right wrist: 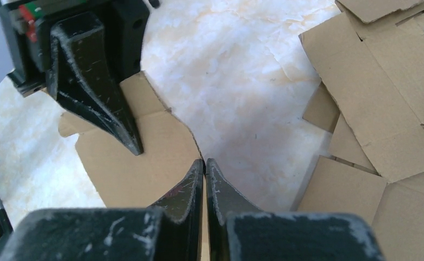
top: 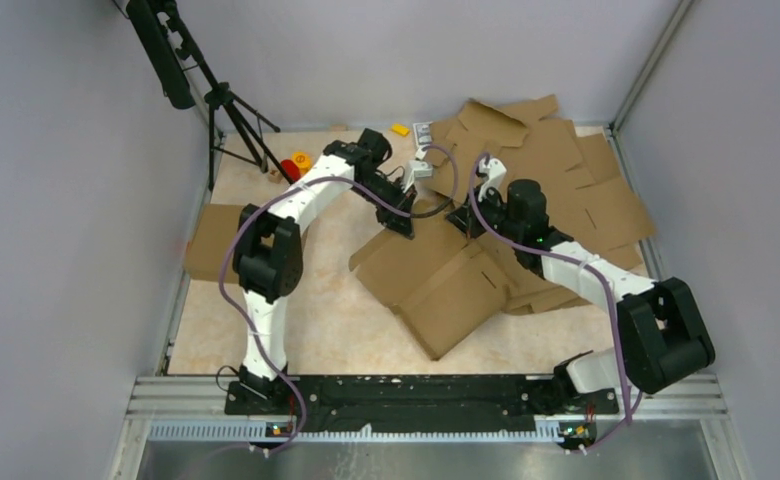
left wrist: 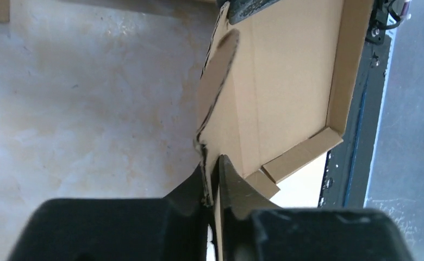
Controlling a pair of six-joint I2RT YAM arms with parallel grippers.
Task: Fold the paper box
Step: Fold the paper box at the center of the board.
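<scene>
The paper box (top: 446, 280), a brown cardboard blank partly folded, lies at the table's middle with its far flap raised. My left gripper (top: 406, 215) is shut on that flap's edge; in the left wrist view the cardboard (left wrist: 286, 81) runs between its fingertips (left wrist: 212, 174). My right gripper (top: 463, 218) pinches the same flap from the other side. In the right wrist view it (right wrist: 205, 163) is shut on the rounded flap (right wrist: 144, 163), and a left finger (right wrist: 98, 87) presses the flap just beyond.
A pile of flat cardboard blanks (top: 566, 170) covers the back right and reaches under the right arm. A folded brown box (top: 211, 240) sits at the left edge. A tripod (top: 228, 110) and small red and yellow items (top: 296, 163) stand at the back left.
</scene>
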